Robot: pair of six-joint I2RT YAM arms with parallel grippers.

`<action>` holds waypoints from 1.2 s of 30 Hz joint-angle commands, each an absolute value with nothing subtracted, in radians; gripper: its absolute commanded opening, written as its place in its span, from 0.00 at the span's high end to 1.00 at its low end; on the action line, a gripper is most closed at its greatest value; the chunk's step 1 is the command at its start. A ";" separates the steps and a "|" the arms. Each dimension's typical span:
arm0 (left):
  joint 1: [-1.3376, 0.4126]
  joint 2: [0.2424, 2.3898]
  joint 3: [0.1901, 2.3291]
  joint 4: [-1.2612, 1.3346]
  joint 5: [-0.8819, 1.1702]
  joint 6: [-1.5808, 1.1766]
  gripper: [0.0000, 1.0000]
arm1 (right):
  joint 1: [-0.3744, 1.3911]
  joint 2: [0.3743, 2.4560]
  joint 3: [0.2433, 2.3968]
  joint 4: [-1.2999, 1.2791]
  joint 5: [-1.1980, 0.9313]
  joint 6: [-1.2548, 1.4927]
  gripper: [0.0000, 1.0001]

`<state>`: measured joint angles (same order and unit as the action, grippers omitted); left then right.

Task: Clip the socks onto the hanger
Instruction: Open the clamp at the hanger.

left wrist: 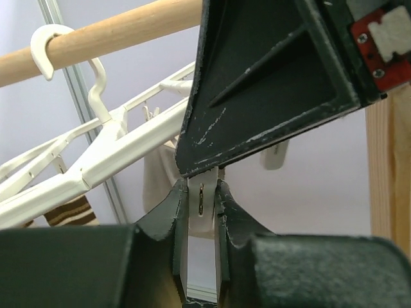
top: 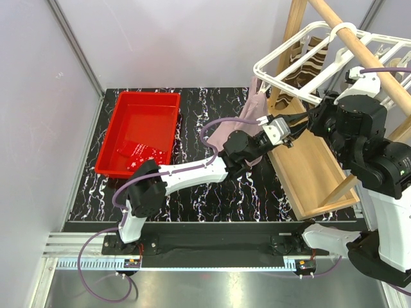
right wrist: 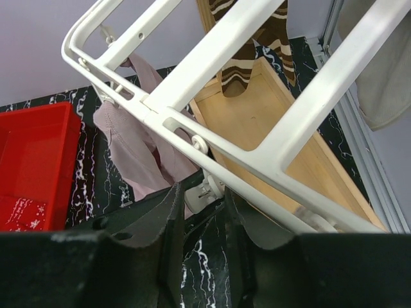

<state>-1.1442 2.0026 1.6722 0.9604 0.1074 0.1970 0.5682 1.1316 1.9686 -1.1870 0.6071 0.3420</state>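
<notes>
While the left tool [left wrist: 200,189] is clamped on a small white plastic clip [left wrist: 204,224], probably pressing it open for fabric, the right tool [right wrist: 202,192] sits under the white plastic grid hanger [right wrist: 321,83]; cannot tell if it grips. Near both, a plain mauve-pink sock [right wrist: 128,147] hangs at the hanger's corner; a brown-and-cream striped sock [right wrist: 257,64] hangs further in. One red white-specked sock [top: 138,154] lies in the red plastic tub [top: 148,96]. No legible writing.

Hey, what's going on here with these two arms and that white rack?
Both arms are working at the white hanger on the wooden pole. The left gripper pinches a clip, and the right gripper sits close under the frame. A mauve sock, a striped sock and a beige sock hang from it; a red sock lies in the red tub.
</notes>
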 commanded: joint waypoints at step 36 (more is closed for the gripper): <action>-1.121 1.746 1.542 0.892 0.220 -0.152 0.36 | 0.571 1.111 1.855 -1.068 0.618 0.252 1.00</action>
